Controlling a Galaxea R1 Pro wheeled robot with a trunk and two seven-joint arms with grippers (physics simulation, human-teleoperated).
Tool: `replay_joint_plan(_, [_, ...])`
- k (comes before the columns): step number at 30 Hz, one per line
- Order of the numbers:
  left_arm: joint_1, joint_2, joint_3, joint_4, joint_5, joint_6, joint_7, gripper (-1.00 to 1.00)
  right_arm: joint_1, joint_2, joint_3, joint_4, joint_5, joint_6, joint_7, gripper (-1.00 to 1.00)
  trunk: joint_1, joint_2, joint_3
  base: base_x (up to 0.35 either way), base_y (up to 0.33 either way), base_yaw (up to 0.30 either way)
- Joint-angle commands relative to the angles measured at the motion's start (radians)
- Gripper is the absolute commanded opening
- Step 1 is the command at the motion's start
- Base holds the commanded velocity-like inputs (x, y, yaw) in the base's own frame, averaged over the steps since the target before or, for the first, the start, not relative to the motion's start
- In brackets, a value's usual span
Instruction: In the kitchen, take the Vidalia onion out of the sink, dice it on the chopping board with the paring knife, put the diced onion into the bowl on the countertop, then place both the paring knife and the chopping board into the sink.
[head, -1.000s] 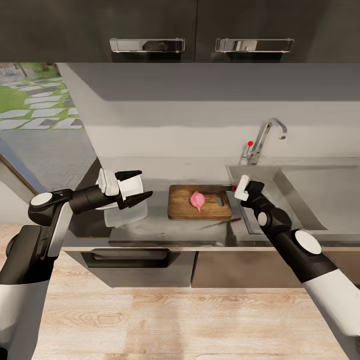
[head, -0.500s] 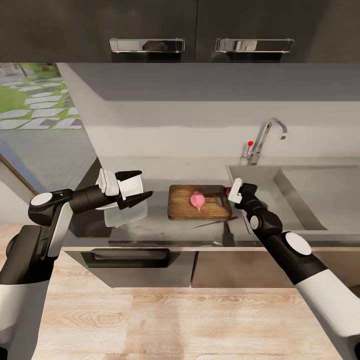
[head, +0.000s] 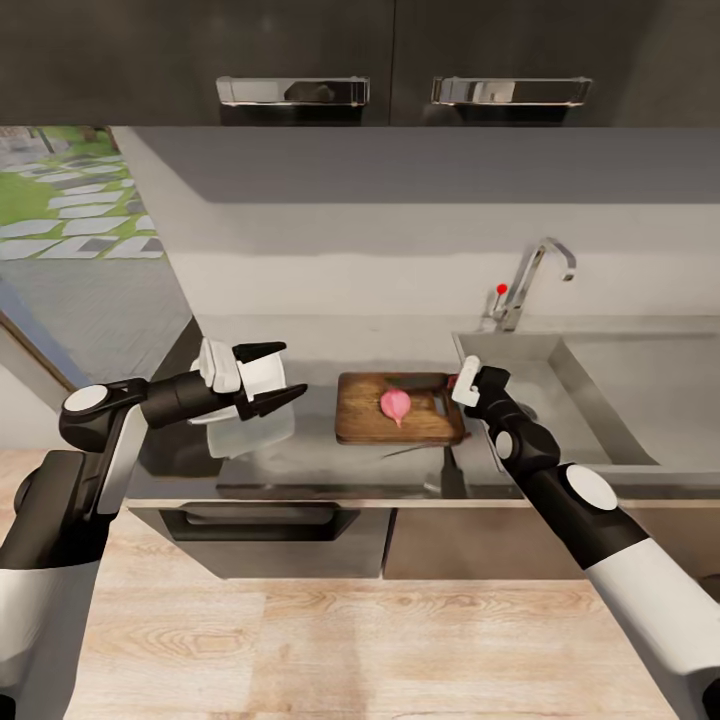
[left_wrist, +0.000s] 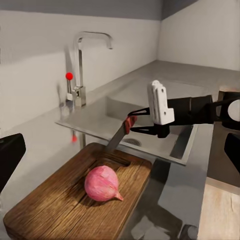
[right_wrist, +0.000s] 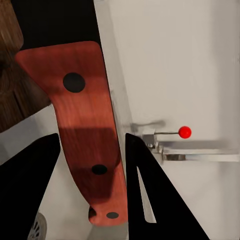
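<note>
- The right gripper (head: 457, 381) sits just right of centre in the head view, at the right end of the chopping board (head: 398, 421), its two dark fingers (right_wrist: 150, 200) clamped on the reddish-brown handle of the paring knife (left_wrist: 119, 137).
- From the left wrist view, the knife's dark blade slants down from that gripper (left_wrist: 137, 123) to the far edge of the board (left_wrist: 60, 202), behind the onion (left_wrist: 102, 183).
- The pink onion (head: 396, 403) lies whole in the middle of the board, near the centre of the head view.
- The board rests on the dark countertop (head: 320, 455), its right end close beside the sink (head: 600, 400), which fills the right middle of the frame with its chrome tap (head: 530, 280) and red knob (head: 501, 289).
- The left gripper (head: 275, 375) hangs at centre left, jaws spread wide and holding nothing.
- Just under it, partly hidden, is the white bowl (head: 245, 432) on the countertop.
</note>
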Motion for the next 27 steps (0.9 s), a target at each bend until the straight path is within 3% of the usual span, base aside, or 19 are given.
replay_joint_plan(1, [-0.001, 0.001, -0.001, 0.000, 0.007, 0.010, 0.000, 1.00, -0.001, 0.000, 0.003, -0.002, 0.011, 0.006, 0.006, -1.00, 0.001, -0.002, -0.002, 0.092, 0.000, 0.000])
replay_joint_plan(8, [-0.001, 0.000, -0.007, 0.000, 0.007, 0.010, -0.001, 1.00, -0.001, 0.005, 0.003, 0.018, 0.011, 0.007, 0.005, -1.00, 0.001, -0.002, -0.002, 0.025, 0.000, 0.000])
replay_joint_plan(9, [-0.001, 0.001, -0.038, 0.000, 0.007, 0.010, 0.000, 1.00, -0.001, 0.005, 0.003, 0.025, 0.011, 0.008, 0.004, -1.00, 0.001, -0.002, -0.002, 0.002, 0.000, 0.000])
replay_joint_plan(11, [-0.001, 0.001, -0.059, 0.000, 0.007, 0.010, 0.000, 1.00, -0.001, 0.005, 0.003, 0.026, 0.012, 0.007, 0.004, -1.00, 0.001, -0.002, -0.002, 0.001, 0.000, 0.000])
replay_joint_plan(12, [-0.001, 0.000, -0.104, -0.001, 0.007, 0.010, 0.001, 1.00, -0.001, 0.005, 0.003, 0.028, 0.012, 0.007, 0.003, -1.00, 0.001, -0.002, -0.002, 0.000, 0.000, 0.000])
replay_joint_plan(27, [-0.001, 0.002, -0.197, 0.000, 0.006, 0.014, 0.007, 1.00, -0.001, 0.005, 0.003, 0.028, 0.012, 0.006, 0.004, -1.00, 0.001, -0.002, -0.002, 0.000, 0.000, 0.000])
